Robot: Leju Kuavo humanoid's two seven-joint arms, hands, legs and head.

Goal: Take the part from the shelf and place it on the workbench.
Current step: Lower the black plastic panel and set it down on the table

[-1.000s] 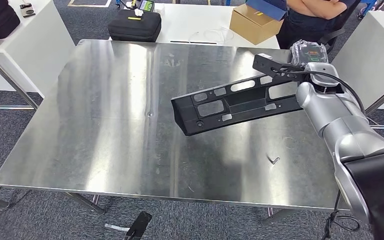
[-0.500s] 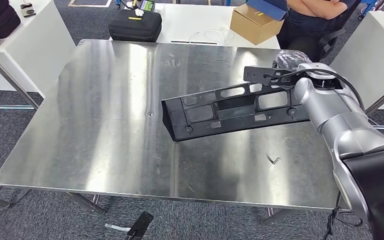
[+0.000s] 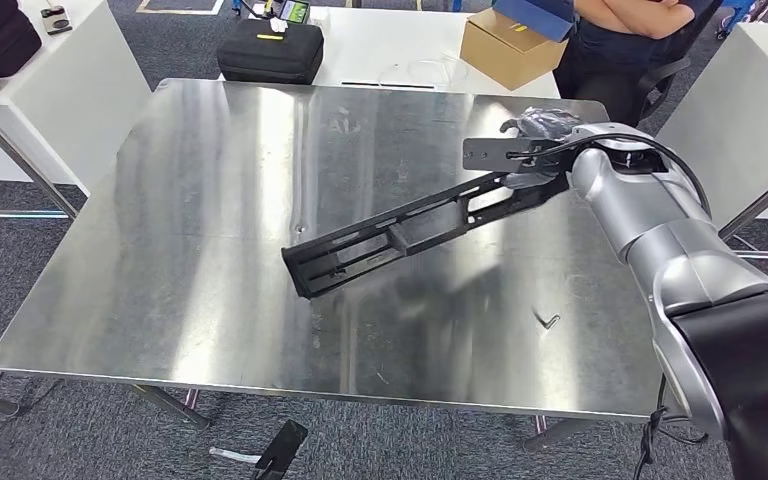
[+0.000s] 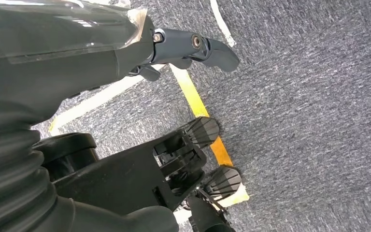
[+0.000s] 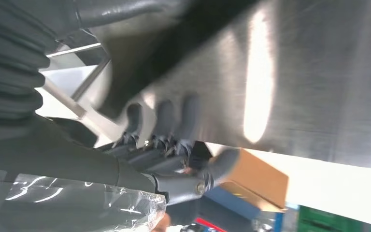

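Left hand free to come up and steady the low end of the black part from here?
Probably not: the left hand hangs over the carpet, while the black part slants over the workbench, let go by the right hand.

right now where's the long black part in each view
Head view: the long black part slants from the picture's middle up to the right hand, which has let go of its far end, over the steel workbench.
Right wrist view: a blurred dark shape above the curled fingers.
Left wrist view: not in it.
Shared landmark: the workbench, also the cardboard box.

Long black part (image 3: 415, 232) tilted above the workbench (image 3: 210, 200).
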